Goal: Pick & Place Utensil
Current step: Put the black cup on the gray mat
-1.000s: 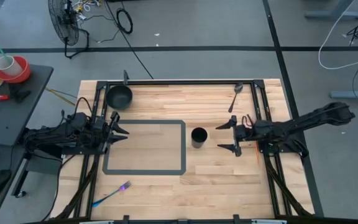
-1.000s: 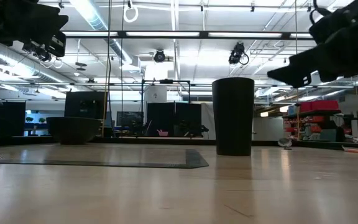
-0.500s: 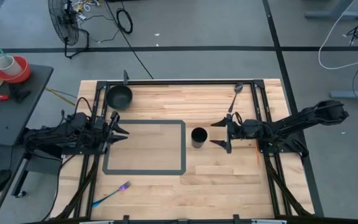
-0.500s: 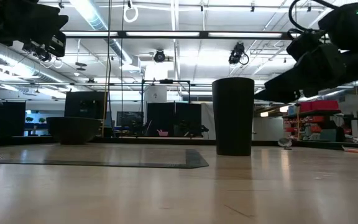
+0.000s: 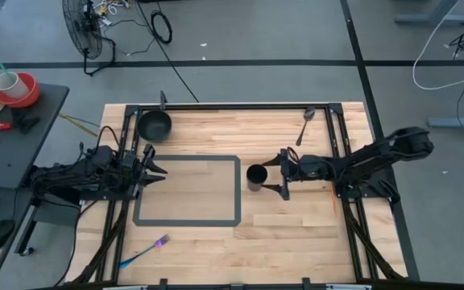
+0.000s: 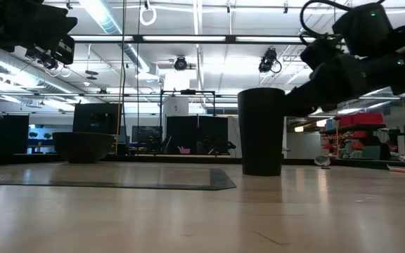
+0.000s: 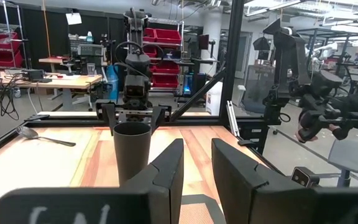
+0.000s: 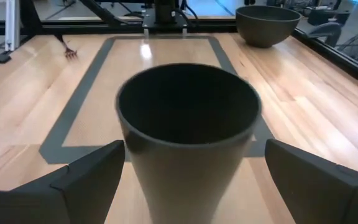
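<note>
- Your right gripper [image 5: 281, 173] stands wide open at mid-table, one finger on each side of the dark cup [image 5: 257, 177]; in its wrist view the cup [image 8: 188, 134] fills the gap between the two spread fingers [image 8: 86, 177], neither one clearly touching the wall (the low view cannot settle contact).
- The cup stands upright just beside the right edge of the grey taped rectangle [image 5: 188, 190], outside it.
- Your left gripper [image 5: 153, 167] waits at the rectangle's left edge, its fingers [image 7: 166, 171] a narrow gap apart and holding nothing.
- The utensils lie well away from both: a spoon [image 5: 305, 122] at the far right corner of the table [image 5: 216, 133], and a blue-handled fork [image 5: 145, 251] near the front left corner, outside the rectangle.
- A dark bowl [image 5: 155, 125] sits at the far left corner, untouched.
- The step in hand looks like a grasp of the cup, not of a utensil (the task names a utensil, yet no gripper is near one).
- Next, you would close the right fingers squarely on the cup's wall, low enough that it does not tip, and check it is pinched before lifting.
- The picking of spoon or fork is not yet begun.
</note>
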You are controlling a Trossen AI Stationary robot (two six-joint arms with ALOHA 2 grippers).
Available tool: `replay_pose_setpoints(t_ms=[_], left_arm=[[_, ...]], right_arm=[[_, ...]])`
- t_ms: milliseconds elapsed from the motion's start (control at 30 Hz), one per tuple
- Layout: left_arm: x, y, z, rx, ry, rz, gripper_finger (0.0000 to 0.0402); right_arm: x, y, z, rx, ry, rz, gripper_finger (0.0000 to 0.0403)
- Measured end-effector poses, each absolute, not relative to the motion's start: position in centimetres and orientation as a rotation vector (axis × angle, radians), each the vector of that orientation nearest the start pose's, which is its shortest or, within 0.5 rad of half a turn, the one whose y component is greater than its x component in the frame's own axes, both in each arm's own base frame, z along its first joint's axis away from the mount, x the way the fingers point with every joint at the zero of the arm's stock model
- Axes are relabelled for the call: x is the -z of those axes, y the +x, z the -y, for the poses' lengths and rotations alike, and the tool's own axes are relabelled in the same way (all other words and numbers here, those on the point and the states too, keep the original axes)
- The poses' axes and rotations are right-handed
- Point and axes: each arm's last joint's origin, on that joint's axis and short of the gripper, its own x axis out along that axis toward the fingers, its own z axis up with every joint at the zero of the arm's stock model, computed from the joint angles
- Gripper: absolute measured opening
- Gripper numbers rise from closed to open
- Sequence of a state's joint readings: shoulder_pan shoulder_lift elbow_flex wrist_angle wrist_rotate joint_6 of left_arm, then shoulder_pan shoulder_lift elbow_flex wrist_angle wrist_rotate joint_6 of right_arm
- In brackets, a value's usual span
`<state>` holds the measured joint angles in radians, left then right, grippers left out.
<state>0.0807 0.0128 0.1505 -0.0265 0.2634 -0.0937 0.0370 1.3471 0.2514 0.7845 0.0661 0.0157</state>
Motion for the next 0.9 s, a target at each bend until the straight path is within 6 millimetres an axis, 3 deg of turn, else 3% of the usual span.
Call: replay_pose_setpoints(t_ms=[533, 900], left_arm=[[-21.1, 8.6, 0.1, 0.187, -0.074, 0.101, 0.0087], [-21.1, 8.6, 0.1, 0.187, -0.074, 0.101, 0.0087]], right_arm=[[-13.3, 25.8, -0.8, -0.014, 0.011, -0.364, 0.0388], [-14.3, 27.1, -1.0, -0.038, 0.027, -0.324, 0.0343]])
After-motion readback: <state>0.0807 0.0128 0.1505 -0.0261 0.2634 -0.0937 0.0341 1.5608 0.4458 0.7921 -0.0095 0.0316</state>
